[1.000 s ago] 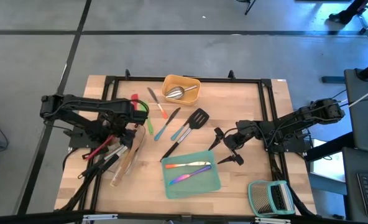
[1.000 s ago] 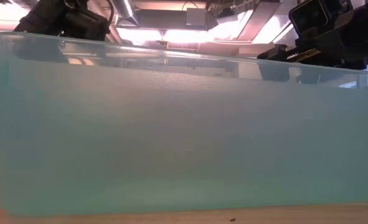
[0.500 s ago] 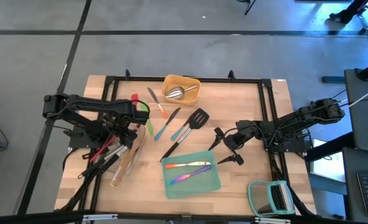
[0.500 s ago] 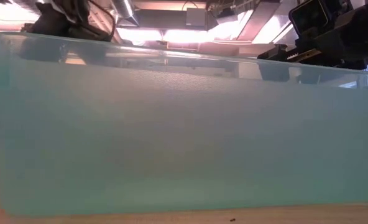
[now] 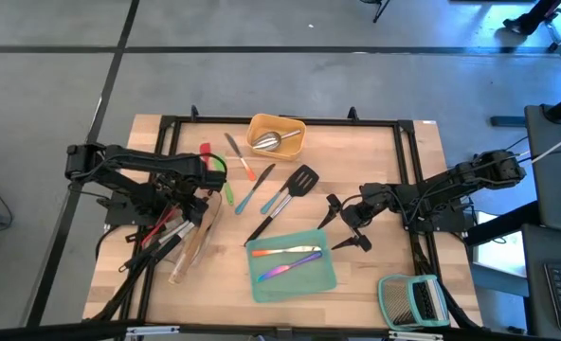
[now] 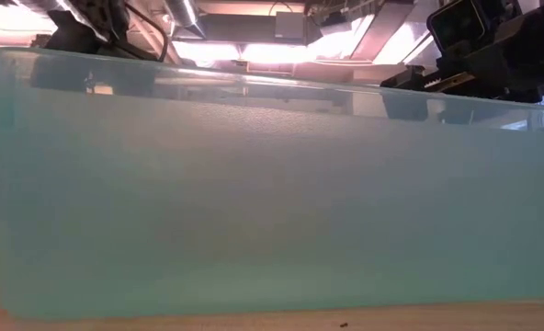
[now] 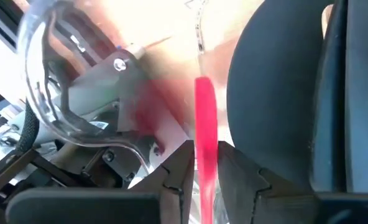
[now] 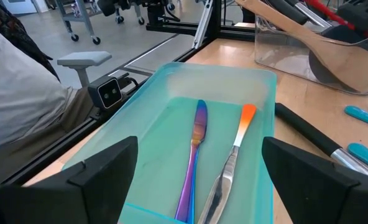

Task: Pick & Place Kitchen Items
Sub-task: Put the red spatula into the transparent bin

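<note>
The red-handled tool (image 7: 205,134) is seen right between the left pincer's (image 5: 173,210) two dark fingers (image 7: 174,177), over the clear tray (image 5: 197,242) at the tabletop's (image 5: 375,152) left side. The fingers are only a bit apart; whether the handle is actually gripped can't be told. A wooden spoon (image 8: 289,28) is lying in that same tray. Over on the right, the right pincer (image 5: 342,224) is spread wide with nothing in it, just beside the teal tray (image 5: 329,277), where an iridescent knife and an orange-handled one are laid.
</note>
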### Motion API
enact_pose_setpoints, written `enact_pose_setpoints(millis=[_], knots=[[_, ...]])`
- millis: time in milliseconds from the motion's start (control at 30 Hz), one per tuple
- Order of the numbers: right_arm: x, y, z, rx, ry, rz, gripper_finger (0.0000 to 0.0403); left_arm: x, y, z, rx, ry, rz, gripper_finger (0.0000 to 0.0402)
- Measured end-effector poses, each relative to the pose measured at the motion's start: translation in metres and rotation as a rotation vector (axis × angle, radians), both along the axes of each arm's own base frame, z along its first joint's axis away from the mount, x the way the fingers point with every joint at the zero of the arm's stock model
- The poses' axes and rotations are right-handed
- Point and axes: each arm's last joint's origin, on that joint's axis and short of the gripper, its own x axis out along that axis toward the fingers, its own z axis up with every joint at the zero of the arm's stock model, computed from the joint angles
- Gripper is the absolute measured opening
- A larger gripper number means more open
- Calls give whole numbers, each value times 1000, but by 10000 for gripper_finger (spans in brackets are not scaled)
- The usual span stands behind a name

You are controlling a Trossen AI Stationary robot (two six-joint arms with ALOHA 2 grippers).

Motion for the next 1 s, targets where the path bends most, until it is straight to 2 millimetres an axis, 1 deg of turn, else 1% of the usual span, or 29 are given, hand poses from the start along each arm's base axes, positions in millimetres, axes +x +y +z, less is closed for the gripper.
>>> enact_pose_setpoints(millis=[267,400,533,700,833,1000], knots=[[0,0,0,0,0,1,346,1,0,1,5,-4,7,77],[0,0,0,1,0,3,346,8,2,11,12,-39,-18,96],[0,0,0,1,-1,2,346,17,4,31,36,-77,-43,123],[0,0,0,1,-2,2,346,28,7,63,79,-136,-46,149],[0,0,0,1,0,1,346,39,9,90,108,-243,-15,155],[0,0,0,1,1,1,346,55,10,119,217,-424,7,150]])
